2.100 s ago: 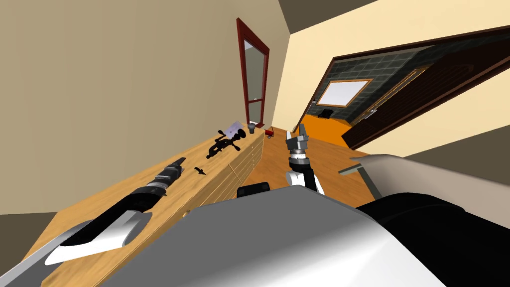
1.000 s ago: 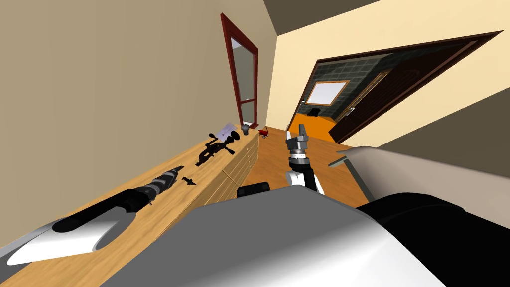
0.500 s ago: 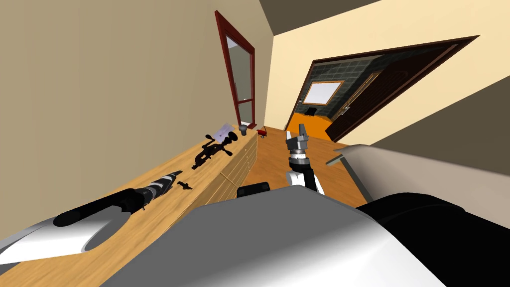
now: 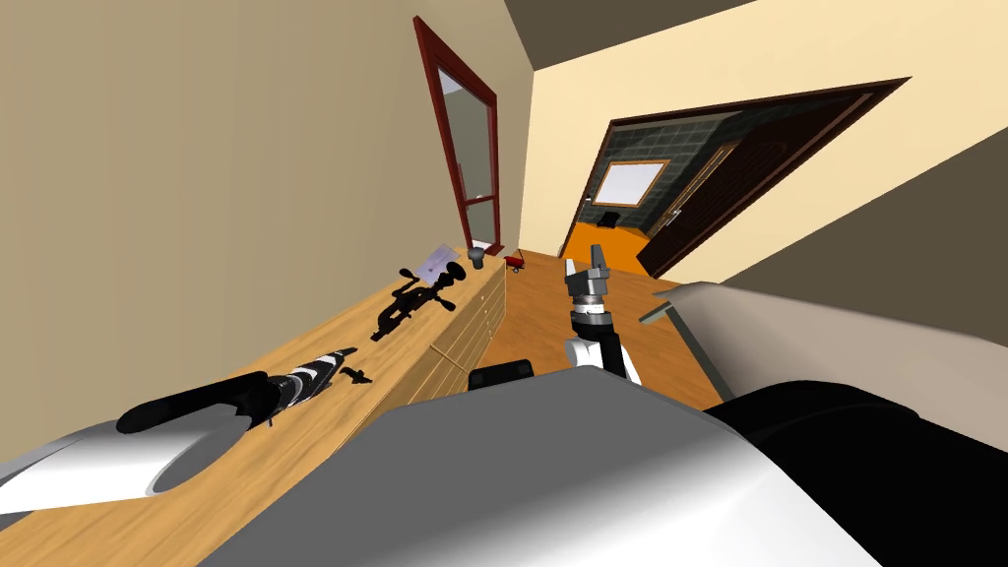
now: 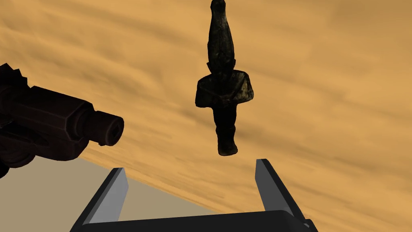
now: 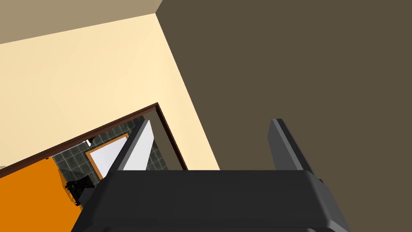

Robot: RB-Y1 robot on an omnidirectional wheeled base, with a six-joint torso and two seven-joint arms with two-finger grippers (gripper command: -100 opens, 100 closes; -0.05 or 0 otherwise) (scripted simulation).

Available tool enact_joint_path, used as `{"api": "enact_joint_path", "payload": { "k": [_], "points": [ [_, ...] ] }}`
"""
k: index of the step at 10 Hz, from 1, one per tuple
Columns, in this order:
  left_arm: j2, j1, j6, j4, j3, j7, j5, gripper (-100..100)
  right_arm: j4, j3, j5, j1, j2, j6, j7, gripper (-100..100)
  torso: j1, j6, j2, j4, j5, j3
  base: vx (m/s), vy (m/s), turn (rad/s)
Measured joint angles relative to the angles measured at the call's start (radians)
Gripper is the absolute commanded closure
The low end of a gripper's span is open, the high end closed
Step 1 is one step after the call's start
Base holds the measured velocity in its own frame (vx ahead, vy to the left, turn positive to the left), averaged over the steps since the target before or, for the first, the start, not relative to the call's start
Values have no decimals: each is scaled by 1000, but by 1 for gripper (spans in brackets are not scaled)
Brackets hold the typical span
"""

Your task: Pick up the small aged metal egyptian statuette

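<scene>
A small, dark, tarnished-metal Egyptian statuette (image 5: pixel 223 90) is lying flat on the light wooden top of a drawer chest (image 4: pixel 404 345), touching nothing but the wood. A tall tapered crown is rising from its head, its arms are crossing a broad chest, and its legs are narrowing to a small rounded foot. The foot end is pointing toward the left gripper (image 5: pixel 190 164), just ahead of its spread fingers; the crown is pointing away.

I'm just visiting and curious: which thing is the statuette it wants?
Find the long wooden dresser against the tan wall. Ahead of the left gripper lies the statuette: a tiny dark figure with a tall crown, slimmer than the bulky black gadget farther along.
</scene>
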Motion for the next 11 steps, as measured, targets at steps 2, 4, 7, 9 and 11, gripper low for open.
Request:
{"api": "enact_joint_path", "payload": {
  "k": [2,4,7,9,11],
  "points": [
    [31,-5,48,15,-8,-7,37,-100,0,0,0,0,0,0,0,0,0,0,0,0,0,0,21,-11,-52],
    [58,3,99,19,-4,-12,72,-100,0,0,0,0,0,0,0,0,0,0,0,0,0,0,27,-16,-70],
    [96,6,173,36,-20,-22,123,-100,0,0,0,0,0,0,0,0,0,0,0,0,0,0,25,-15,-45],
    [123,36,226,43,-6,-42,174,-100,0,0,0,0,0,0,0,0,0,0,-1,0,0,0,37,-14,-55],
    [153,17,277,60,-32,-43,208,-100,0,0,0,0,0,0,0,0,0,0,-1,0,0,-1,30,-9,-41]
  ]
}}
